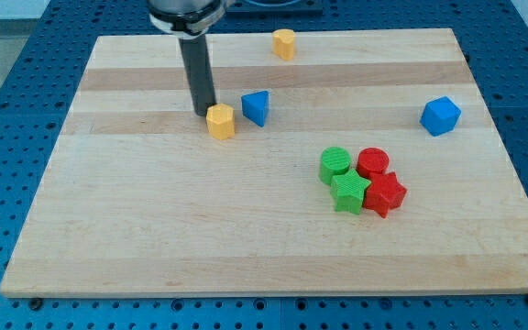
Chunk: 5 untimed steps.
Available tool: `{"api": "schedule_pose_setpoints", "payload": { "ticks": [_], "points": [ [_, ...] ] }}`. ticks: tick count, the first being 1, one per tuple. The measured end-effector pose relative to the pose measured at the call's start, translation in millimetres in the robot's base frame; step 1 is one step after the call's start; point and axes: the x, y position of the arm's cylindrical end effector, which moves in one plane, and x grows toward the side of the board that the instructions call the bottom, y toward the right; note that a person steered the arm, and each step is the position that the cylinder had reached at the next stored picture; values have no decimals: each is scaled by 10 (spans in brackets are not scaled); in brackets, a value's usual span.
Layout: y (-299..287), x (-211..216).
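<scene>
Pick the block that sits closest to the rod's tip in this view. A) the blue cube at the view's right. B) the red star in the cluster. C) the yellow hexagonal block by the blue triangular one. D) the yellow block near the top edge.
C: my tip stands just to the view's left of the yellow hexagonal block, touching it or nearly so, with the blue triangular block just beyond it.
</scene>
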Motion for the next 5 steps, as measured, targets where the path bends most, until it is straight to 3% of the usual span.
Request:
{"api": "schedule_pose_setpoints", "payload": {
  "ticks": [1,2,4,5],
  "points": [
    [-252,340],
    [-140,677],
    [592,612],
    [425,612]
  ]
}}
